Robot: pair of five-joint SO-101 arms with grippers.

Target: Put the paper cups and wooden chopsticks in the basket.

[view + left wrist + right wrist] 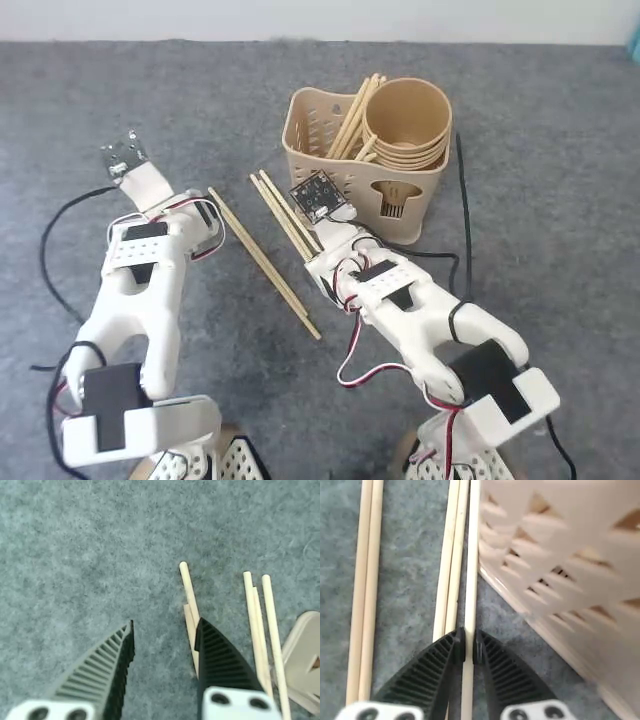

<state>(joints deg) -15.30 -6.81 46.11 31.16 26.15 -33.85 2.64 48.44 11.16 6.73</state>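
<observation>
Jaws of right pincer (470, 633) clamp 1 chopstick (473, 555) beside basket (560, 545).

The high view looks steeply down from behind both arms over the tabletop (560, 120). Each wrist view looks close along its own jaws at that surface. All three share the loose chopsticks (260, 620): some ahead of the left jaws, one chopstick (471, 555) between the right jaws, the basket (560, 555) just beside them.
</observation>
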